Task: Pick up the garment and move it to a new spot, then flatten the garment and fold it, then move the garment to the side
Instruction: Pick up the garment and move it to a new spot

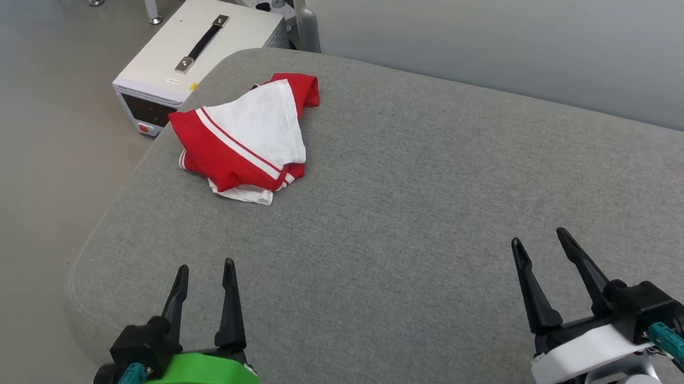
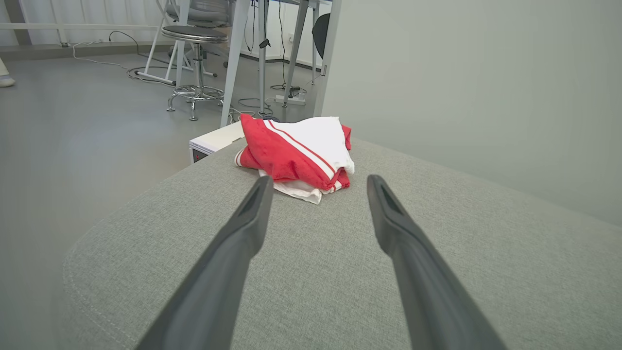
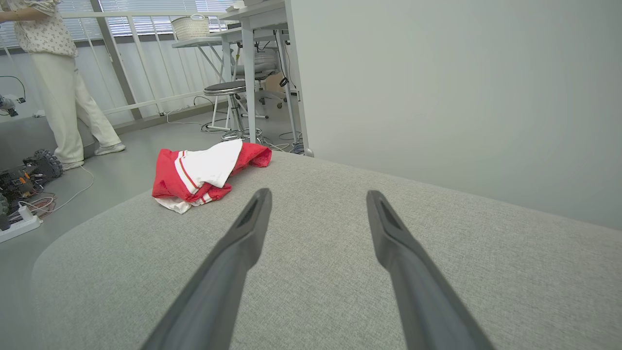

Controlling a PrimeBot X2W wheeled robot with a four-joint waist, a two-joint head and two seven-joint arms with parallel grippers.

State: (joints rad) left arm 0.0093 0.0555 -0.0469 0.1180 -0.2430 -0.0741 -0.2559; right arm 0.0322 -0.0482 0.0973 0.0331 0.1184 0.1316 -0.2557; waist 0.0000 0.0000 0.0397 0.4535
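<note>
Head: shows the garment point(image 1: 245, 141) bunched at the cushion's point(image 1: 410, 223) far left corner, ahead of the spread, empty left gripper point(image 1: 205, 265), well apart from the spread right gripper point(image 1: 538, 236). Left wrist: sits dead ahead. Right wrist: lies off left, farther.

The garment point(image 1: 242, 140) hides its own underlayers (person point(image 3: 58, 82) cropped at top).
</note>
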